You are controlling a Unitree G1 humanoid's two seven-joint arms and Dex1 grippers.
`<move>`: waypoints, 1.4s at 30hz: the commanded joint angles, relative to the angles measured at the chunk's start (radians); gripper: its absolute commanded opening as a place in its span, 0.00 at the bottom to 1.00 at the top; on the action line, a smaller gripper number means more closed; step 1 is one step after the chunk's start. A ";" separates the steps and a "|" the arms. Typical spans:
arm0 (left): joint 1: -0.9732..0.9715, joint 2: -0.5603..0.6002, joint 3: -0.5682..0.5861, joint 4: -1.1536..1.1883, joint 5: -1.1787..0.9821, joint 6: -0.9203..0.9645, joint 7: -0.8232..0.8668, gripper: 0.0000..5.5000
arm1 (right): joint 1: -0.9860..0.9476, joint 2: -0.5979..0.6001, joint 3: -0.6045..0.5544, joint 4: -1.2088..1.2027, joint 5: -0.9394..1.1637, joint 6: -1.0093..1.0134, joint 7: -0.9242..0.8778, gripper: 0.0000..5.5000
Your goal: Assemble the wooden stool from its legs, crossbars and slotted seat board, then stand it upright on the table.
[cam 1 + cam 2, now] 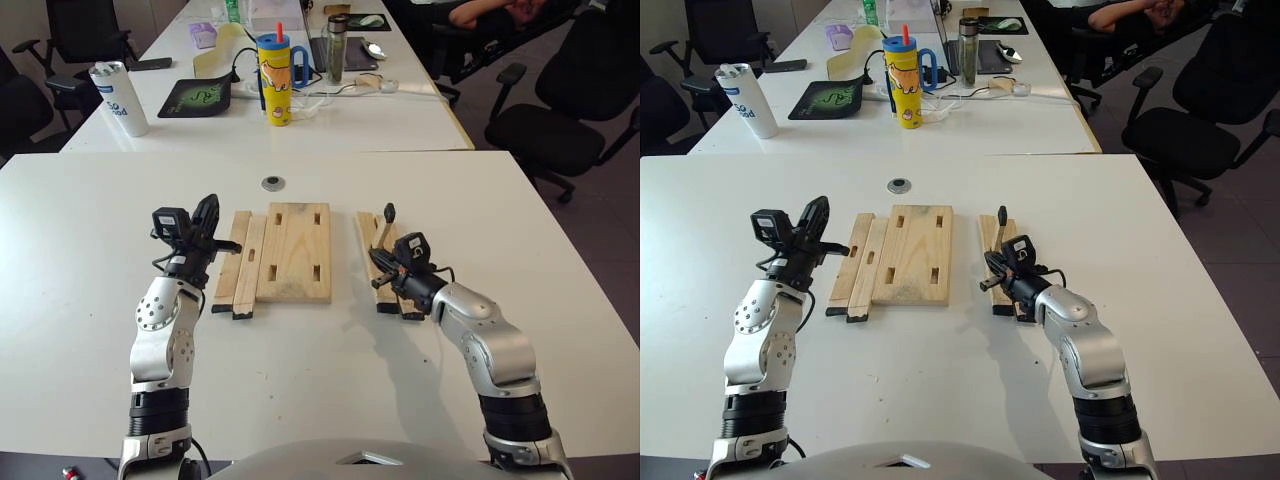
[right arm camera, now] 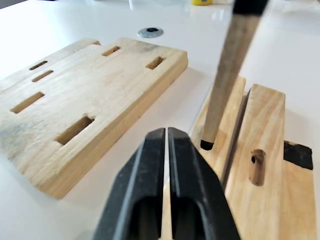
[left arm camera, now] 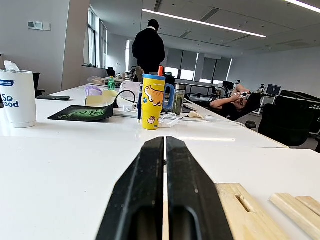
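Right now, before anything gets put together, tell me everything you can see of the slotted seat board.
The slotted seat board is a flat rectangular slab of pale bare-looking wood with four short slots, two toward each end, and a greyish smudge at its near end. It lies flat on the white table, unassembled, its length running away from the robot. Close along its left edge lie wooden pieces; the right-hand pieces sit apart. The left gripper and right gripper are clear of it.

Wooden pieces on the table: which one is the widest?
The slotted seat board in the middle, lying flat, four slots showing; the left leg pieces and right leg pieces are narrow strips.
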 commanded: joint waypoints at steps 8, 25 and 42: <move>0.023 -0.011 -0.010 -0.022 0.007 0.005 0.017 0.02 | 0.010 -0.021 -0.027 -0.047 0.034 0.242 -0.059 0.35; 0.012 -0.011 -0.011 -0.027 0.007 0.011 0.026 0.02 | -0.055 0.032 0.062 0.076 -0.014 0.173 -0.130 0.65; -0.046 0.001 -0.006 0.030 0.006 0.001 0.006 0.02 | -0.131 0.090 0.065 0.302 -0.083 0.042 -0.193 0.44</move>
